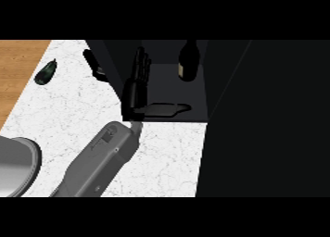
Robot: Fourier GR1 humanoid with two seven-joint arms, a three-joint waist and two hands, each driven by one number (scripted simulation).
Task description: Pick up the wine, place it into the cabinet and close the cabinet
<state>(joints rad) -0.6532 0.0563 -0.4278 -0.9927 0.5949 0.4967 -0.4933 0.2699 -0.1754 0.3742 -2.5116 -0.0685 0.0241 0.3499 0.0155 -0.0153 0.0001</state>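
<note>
Grey along the forearm (99,159), black at the left hand (137,88): observed rising on a slant from the lower edge, up and to the right across the white marbled counter (72,111). Noted the hand aligned nearly straight up the view, reaching into the dark open cabinet (161,95). Recorded the fingers (140,60) as straight and close together, extended, holding nothing. Located the wine (188,62) standing upright inside the cabinet, to the right of the fingers and apart from them, with a pale label low on its left side. Noted the open cabinet door (277,115) as a wide black panel on the right. Logged a dark green oblong object (46,71) lying on the counter well left of the hand, beside a wooden surface (14,78). Logged a large grey rounded object (14,162) at the lower left edge; could not identify it.
</note>
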